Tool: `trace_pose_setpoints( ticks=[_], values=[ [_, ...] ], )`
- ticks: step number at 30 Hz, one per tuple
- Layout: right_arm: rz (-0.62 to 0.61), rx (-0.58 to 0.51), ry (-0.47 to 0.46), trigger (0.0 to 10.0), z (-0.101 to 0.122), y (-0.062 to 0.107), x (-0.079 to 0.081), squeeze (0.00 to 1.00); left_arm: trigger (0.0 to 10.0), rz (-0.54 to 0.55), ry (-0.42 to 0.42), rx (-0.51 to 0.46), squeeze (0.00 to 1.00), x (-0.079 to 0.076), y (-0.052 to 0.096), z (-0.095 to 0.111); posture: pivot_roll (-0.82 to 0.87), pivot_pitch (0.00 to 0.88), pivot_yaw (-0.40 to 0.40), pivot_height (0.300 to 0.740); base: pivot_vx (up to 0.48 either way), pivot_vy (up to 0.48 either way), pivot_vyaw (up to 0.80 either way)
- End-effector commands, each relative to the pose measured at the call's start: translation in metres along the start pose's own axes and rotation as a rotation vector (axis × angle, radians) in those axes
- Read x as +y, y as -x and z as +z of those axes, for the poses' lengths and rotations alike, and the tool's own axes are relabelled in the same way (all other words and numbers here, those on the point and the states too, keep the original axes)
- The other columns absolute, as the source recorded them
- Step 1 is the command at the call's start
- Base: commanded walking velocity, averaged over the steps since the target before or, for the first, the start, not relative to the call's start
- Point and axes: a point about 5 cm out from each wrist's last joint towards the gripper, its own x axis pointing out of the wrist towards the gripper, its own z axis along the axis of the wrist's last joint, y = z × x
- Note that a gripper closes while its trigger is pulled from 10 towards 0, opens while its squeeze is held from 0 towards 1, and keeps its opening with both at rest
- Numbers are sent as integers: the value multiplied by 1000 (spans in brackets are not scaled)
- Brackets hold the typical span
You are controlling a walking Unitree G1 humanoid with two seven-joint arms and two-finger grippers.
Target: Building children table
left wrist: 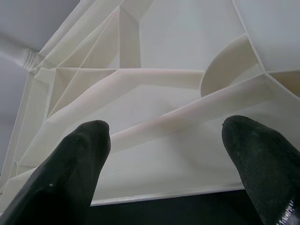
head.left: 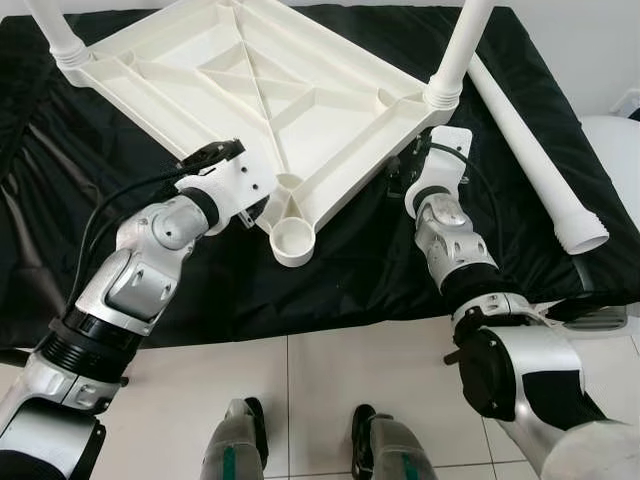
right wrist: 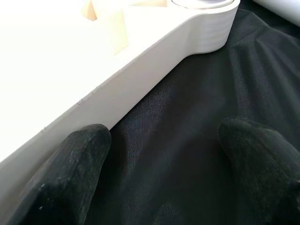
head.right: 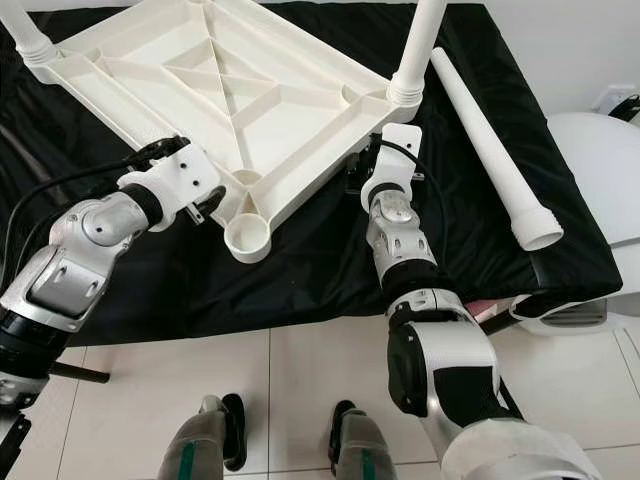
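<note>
A white children's table top lies upside down on a black cloth, ribs facing up. Two white legs stand in its sockets, one at the far left corner and one at the right corner. The near corner socket is an empty round cup. A loose white leg lies on the cloth to the right. My left gripper is open at the table top's near left edge, just beside the empty socket. My right gripper is open over the cloth, against the near right edge below the fitted leg.
The black cloth covers a raised table whose front edge stands well above the white tiled floor. A white rounded object stands at the far right. My feet are close to the front edge.
</note>
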Motion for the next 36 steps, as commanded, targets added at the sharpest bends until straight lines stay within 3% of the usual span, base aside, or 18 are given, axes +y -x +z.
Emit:
trace_pose_setpoints(
  ticks=[1,9,14,21,36],
  values=[
    [51,-44,-16,10000,12,-2,14,0,10000,-394,24,29,0,-38,0,-7,174,237,13,740,0,0,0],
    [52,-56,-11,10000,15,-3,15,0,10000,-419,47,93,0,-42,-5,-12,174,242,19,740,0,0,0],
    [65,-69,-1,10000,16,-4,17,0,10000,-445,53,191,0,-48,-11,-21,178,257,28,740,0,0,0],
    [89,-72,7,10000,20,-6,20,0,10000,-496,54,153,0,-54,-13,-7,183,266,27,740,0,0,0],
    [237,-82,-53,10000,26,-5,47,0,10000,-542,57,81,0,-65,-23,22,191,273,21,740,0,0,0]
  ],
)
